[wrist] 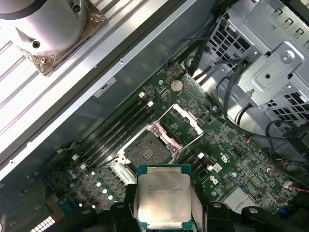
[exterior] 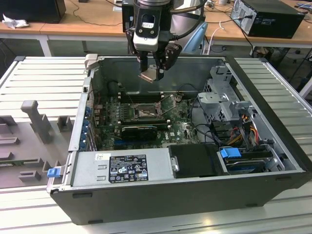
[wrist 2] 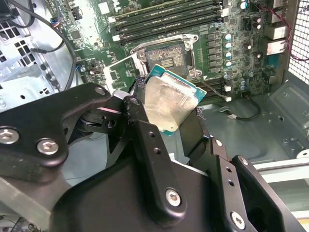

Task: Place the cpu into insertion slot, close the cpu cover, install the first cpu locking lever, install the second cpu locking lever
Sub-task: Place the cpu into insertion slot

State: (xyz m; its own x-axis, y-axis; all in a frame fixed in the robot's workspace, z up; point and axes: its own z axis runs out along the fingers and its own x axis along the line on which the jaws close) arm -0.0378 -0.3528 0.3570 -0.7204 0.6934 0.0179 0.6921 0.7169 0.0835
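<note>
Exterior view first: a ribbed grey tabletop (exterior: 39, 78) carries an open computer case (exterior: 170, 200) lying on its side. Inside it, the power supply (exterior: 122, 168) lies along the near wall, and behind that is the green motherboard (exterior: 180, 129). The hand (exterior: 152, 73) hangs over the far part of the case, well above the board.

Its two black fingers (wrist 2: 140, 125) are pressed onto opposite edges of the cpu (wrist 2: 171, 104), pinching it with the silvery-beige face exposed. The chip looks tilted, not level with the board.

The cpu cover (wrist: 181, 118) stands swung open beside the insertion slot (wrist: 147, 150), so the dark socket is bare and nothing sits in it. In the exterior view the slot (exterior: 145, 112) lies almost straight beneath the held chip (exterior: 150, 74), a touch toward that view's left and well apart from it. In the first wrist view the chip's (wrist: 162, 198) edges run at an angle to the socket's edges. My judgement is that the seating turns on bringing chip and socket square to each other and level.

As for writing, the power supply bears a black-and-white label, its print too small to tell. I can see none on the chip's scuffed face.
</note>
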